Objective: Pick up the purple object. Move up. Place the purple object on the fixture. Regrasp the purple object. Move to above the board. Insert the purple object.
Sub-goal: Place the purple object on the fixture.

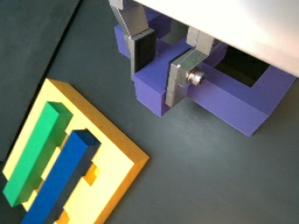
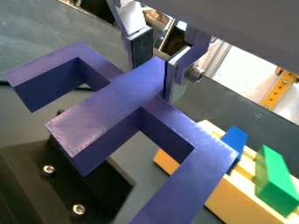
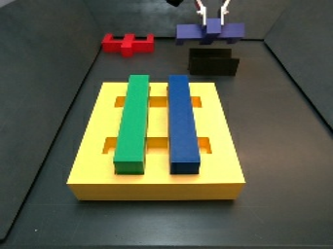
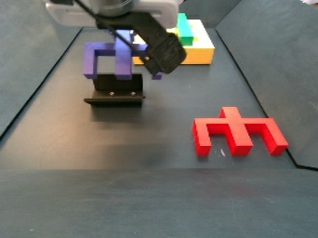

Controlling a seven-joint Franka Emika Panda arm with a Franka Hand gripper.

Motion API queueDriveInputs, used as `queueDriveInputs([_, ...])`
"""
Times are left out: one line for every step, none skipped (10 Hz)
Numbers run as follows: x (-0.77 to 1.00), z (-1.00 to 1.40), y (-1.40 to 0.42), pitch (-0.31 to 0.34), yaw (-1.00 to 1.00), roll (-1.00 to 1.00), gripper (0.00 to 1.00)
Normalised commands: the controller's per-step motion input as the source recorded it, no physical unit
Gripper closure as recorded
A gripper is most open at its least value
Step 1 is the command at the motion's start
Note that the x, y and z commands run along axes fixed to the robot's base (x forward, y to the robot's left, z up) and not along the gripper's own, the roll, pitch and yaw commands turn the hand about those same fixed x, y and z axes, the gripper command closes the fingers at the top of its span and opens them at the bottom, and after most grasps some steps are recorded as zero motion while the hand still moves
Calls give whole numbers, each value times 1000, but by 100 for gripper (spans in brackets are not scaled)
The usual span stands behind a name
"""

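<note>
Dark floor, claw (image 1: pixel 162 63) grasping purple object (image 3: pixel 208 32) above fixture (image 3: pixel 213 63), red piece (image 4: pixel 239 132) apart

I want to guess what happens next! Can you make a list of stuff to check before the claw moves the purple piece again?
1. Claw grips the purple object: ok, the silver fingers pinch its bar in both wrist views.
2. Purple object sits above the fixture: ok in both side views; it does not rest on it.
3. Board has open slots: ok, gaps show beside the green bar and blue bar.
4. Red piece out of the way: ok, it lies apart on the floor.
5. Purple object straight in the grip: cannot tell.
</note>
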Motion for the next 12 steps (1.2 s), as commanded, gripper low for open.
queueDriveInputs([177,-354,6,-77,0,-31,100])
queueDriveInputs([117,-323,29,-49,0,0,100])
queueDriveInputs([283,-340,66,-57,0,0,100])
queueDriveInputs([217,-314,60,-80,0,-51,100])
queueDriveInputs([51,-271,66,-114,0,-151,100])
queueDriveInputs([17,-266,54,-140,0,-174,100])
queueDriveInputs([26,-251,40,-134,0,-154,100])
queueDriveInputs([0,-271,77,-103,0,-83,100])
queueDriveInputs([0,-237,111,-71,0,-74,100])
queueDriveInputs([23,-103,60,0,0,-40,100])
queueDriveInputs([0,0,0,0,0,0,100])
queueDriveInputs([0,0,0,0,0,0,0])
